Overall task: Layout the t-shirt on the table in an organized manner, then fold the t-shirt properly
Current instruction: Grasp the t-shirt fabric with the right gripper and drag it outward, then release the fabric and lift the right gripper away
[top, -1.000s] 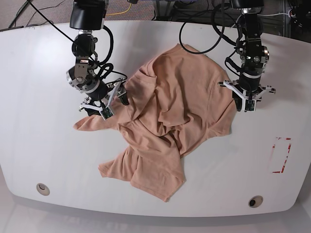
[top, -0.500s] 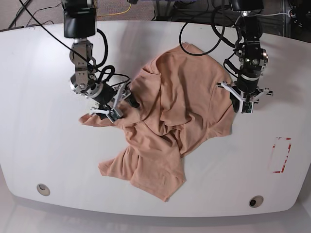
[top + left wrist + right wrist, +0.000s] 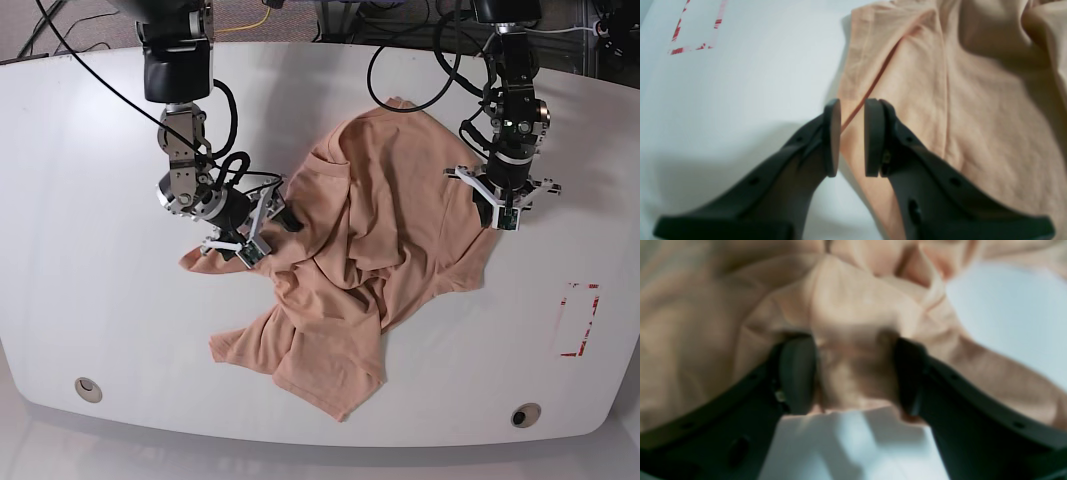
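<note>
The peach t-shirt (image 3: 370, 230) lies crumpled across the middle of the white table (image 3: 80, 250), one sleeve flat toward the near edge. My right gripper (image 3: 262, 235) is at the shirt's left side. In the right wrist view its fingers stand wide apart with cloth of the shirt (image 3: 706, 323) between them, just above the table (image 3: 1007, 306). My left gripper (image 3: 503, 215) is at the shirt's right edge. In the left wrist view its (image 3: 852, 110) pads stand almost together over the hem of the shirt (image 3: 973, 116), and a crease runs up into the narrow gap.
A red tape rectangle (image 3: 578, 320) marks the table near the right edge, also showing in the left wrist view as the red tape rectangle (image 3: 696, 26). Two round grommets (image 3: 88, 388) (image 3: 525, 414) sit near the front edge. Black cables (image 3: 420, 60) hang behind the arms.
My right gripper has moved right with the shirt's left side, bunching the cloth toward the middle. The left gripper has stayed nearly in place at the shirt's right edge.
</note>
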Controlling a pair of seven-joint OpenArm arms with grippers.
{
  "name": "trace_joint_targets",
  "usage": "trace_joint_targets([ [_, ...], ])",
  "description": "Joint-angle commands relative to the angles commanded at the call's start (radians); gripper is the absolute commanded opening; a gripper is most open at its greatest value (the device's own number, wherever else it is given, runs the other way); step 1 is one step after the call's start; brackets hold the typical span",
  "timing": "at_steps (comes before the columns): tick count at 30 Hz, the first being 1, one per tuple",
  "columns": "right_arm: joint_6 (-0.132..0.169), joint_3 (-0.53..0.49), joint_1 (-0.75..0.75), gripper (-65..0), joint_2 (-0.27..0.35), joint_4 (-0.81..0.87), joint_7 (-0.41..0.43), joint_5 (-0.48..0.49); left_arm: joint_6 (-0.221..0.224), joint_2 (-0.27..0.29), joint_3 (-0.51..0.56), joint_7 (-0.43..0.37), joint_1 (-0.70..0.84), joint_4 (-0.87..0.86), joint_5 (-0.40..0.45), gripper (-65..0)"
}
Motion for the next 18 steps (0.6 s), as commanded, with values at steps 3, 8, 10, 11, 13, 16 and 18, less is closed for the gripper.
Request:
trace_joint_targets([
  [3,0.000,0.018,0.009,-26.9,0.016,0.032,-0.017,-0.015,-0.003,-0.002,0.000,-0.001,0.003,0.005,-0.003,-53.8],
  [8,0.000,0.005,0.018,-39.2,0.060,0.070,-0.043,-0.045,-0.004,-0.003,0.001,0.000,0.005,0.011,-0.005,-54.1],
  [10,0.000,0.004,0.019,-47.1,0.074,0.088,-0.053,-0.051,-0.003,-0.003,0.002,0.002,0.004,0.012,-0.005,-54.3],
  [11,0.000,0.004,0.019,-50.8,0.079,0.095,-0.057,-0.056,-0.004,-0.003,0.003,0.002,0.004,0.012,-0.004,-54.3],
  [13,0.000,-0.002,0.018,-57.9,0.088,0.097,-0.060,-0.067,-0.003,-0.002,0.004,0.003,0.004,0.014,-0.003,-54.3],
  [16,0.000,-0.011,0.019,-63.2,0.101,0.105,-0.057,-0.077,0.000,-0.001,0.004,0.003,0.004,0.015,-0.005,-54.2],
  [18,0.000,-0.021,0.020,-63.3,0.106,0.120,-0.055,-0.077,0.000,-0.001,0.004,0.005,0.005,0.017,-0.005,-54.3],
])
